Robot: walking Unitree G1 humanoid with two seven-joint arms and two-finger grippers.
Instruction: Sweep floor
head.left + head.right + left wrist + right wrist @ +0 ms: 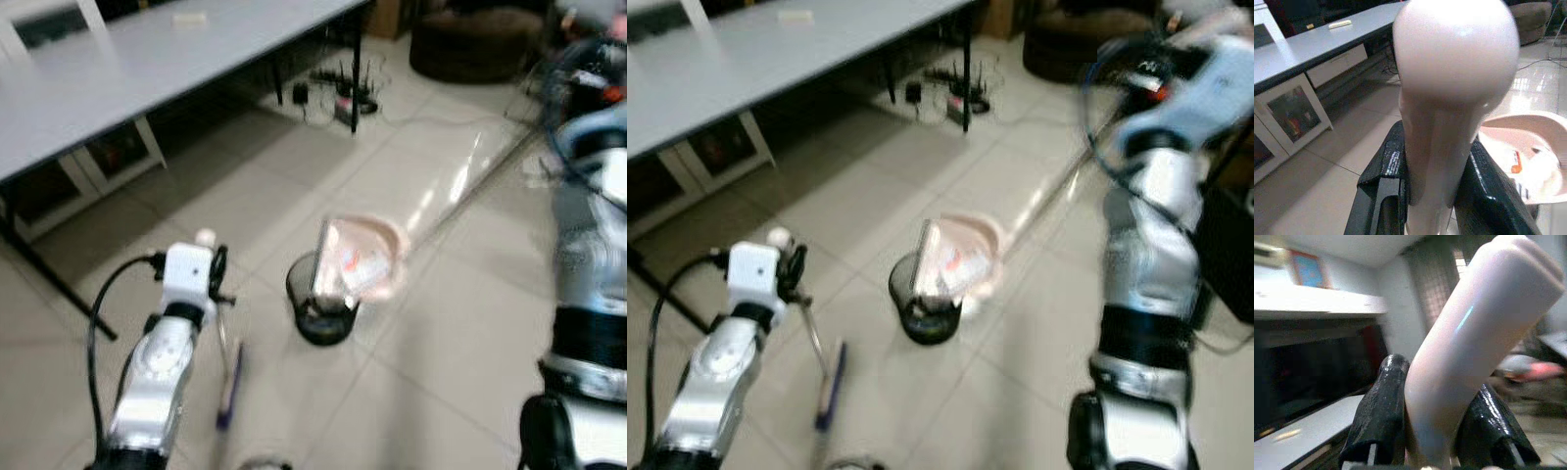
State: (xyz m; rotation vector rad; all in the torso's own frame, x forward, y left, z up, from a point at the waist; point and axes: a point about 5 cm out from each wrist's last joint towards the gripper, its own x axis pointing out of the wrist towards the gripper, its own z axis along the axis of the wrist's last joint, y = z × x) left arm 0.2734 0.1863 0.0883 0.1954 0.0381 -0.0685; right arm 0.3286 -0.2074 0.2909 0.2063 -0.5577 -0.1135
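Biggest thing around is the tiled floor (460,372), with a long grey bench (147,69) running along the far-left side and a tangle of cables and chargers (338,93) under its far end. A dark pouf (475,44) sits in the back corner.

Out in the open, the pink dustpan (367,250) is tipped over a small black mesh bin (321,304), right on its rim — looks like some wrappers are in the pan, though the blur makes that a guess. Its long pale handle (480,181) runs up and away to the robot's right, where the right gripper (1437,431) has its fingers clamped around the handle's top end.

The left gripper (1435,196) is closed on the pink rounded knob of the broom (828,387), whose thin shaft drops to a dark blue brush head on the floor just left of the bin.

Both tools look like light plastic: stiff enough to push, but the long handles will lever and wobble if held only at the very tip. The glossy surface seems slippery — a grip a bit lower on the shafts would likely give more control. The bin looks light too, so a clumsy nudge from the pan could knock it over.
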